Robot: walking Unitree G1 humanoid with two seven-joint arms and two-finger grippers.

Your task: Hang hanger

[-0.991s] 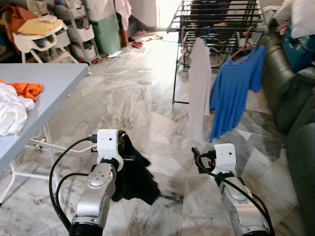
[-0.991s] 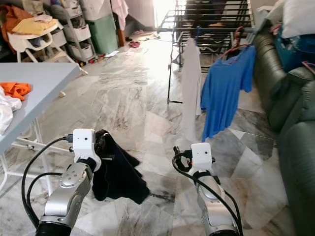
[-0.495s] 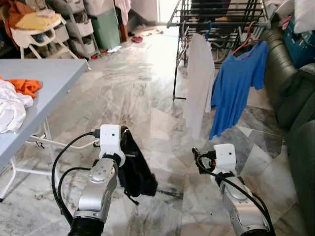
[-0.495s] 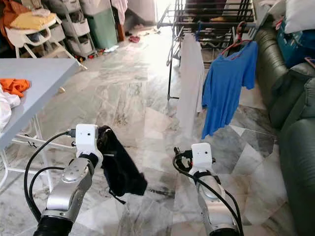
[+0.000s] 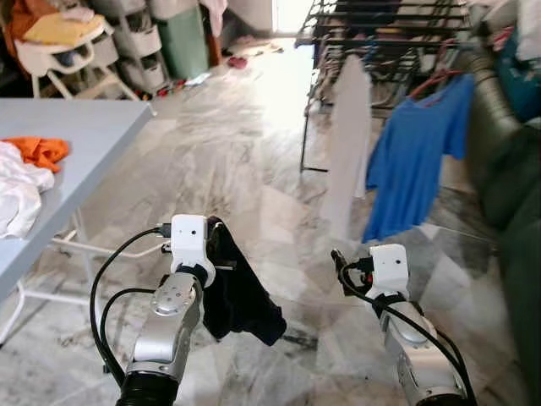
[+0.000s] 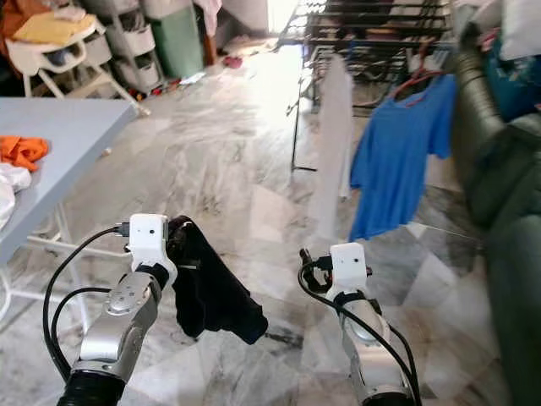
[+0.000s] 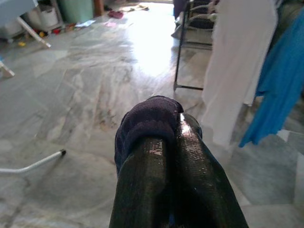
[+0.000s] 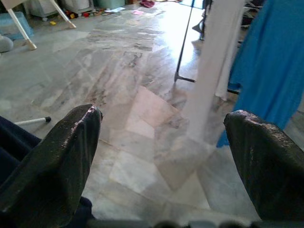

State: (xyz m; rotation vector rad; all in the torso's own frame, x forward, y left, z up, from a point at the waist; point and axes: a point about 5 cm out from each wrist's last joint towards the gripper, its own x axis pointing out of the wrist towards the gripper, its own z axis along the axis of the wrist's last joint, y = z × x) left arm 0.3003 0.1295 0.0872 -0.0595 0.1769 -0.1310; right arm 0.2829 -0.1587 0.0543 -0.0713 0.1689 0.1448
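Observation:
My left gripper (image 7: 164, 130) is shut on a dark navy garment (image 5: 241, 292), which drapes over its fingers and hangs down above the floor at lower left. Any hanger inside the cloth is hidden. My right gripper (image 8: 164, 118) is open and holds nothing; it stays low at the right, fingers (image 5: 338, 260) pointing ahead. A black drying rack (image 5: 380, 34) stands ahead on the right. On it hang a white garment (image 5: 348, 144) and a blue shirt (image 5: 418, 152) on a red hanger (image 5: 431, 80).
A grey table (image 5: 84, 144) at the left carries white cloth (image 5: 17, 190) and orange cloth (image 5: 42, 150). A dark sofa (image 5: 516, 161) runs along the right. A white high chair (image 5: 59, 51) and storage bins stand at the far left. Marble floor lies between me and the rack.
The whole view has shifted and the right side is blurred, so the camera moved. The dark garment has swung under my left gripper. Both grippers keep their states.

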